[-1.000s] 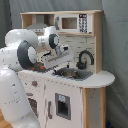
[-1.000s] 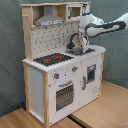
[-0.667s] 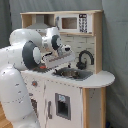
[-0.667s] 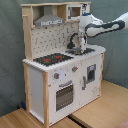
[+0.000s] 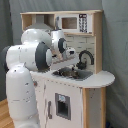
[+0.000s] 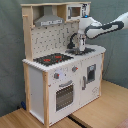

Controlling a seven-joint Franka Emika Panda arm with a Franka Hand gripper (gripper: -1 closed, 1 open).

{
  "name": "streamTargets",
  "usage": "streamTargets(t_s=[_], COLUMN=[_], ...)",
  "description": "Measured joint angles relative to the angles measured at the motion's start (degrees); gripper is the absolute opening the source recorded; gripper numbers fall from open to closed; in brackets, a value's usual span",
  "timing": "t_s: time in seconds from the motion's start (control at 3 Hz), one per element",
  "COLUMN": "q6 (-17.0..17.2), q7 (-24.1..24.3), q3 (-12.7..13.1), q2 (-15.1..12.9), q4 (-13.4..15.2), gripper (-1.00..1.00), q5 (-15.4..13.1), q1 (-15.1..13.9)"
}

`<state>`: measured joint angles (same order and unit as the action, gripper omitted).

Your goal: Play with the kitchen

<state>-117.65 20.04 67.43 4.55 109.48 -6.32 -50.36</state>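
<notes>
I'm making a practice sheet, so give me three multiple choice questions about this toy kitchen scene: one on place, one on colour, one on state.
1. Where is the pincer?
A. over the sink
B. at the oven door
C. on the hood

2. What colour are the stovetop rings?
A. blue
B. red
C. green

3. The oven door is:
A. wide open
B. missing
C. closed

Answers: 1 A, the arm reaches down at the sink beside the black faucet. 2 B, red rings on black. 3 C, it sits flush with the front.
</notes>
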Motion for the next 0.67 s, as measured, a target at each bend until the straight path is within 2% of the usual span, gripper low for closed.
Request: streamTargets(t_s=[0.67], q6=[-0.87], q7=[6.03], q3=[2.54], q2=[-6.80], q4=[-0.07], gripper=[1.00], q5=[-6.51], q1=[1.27])
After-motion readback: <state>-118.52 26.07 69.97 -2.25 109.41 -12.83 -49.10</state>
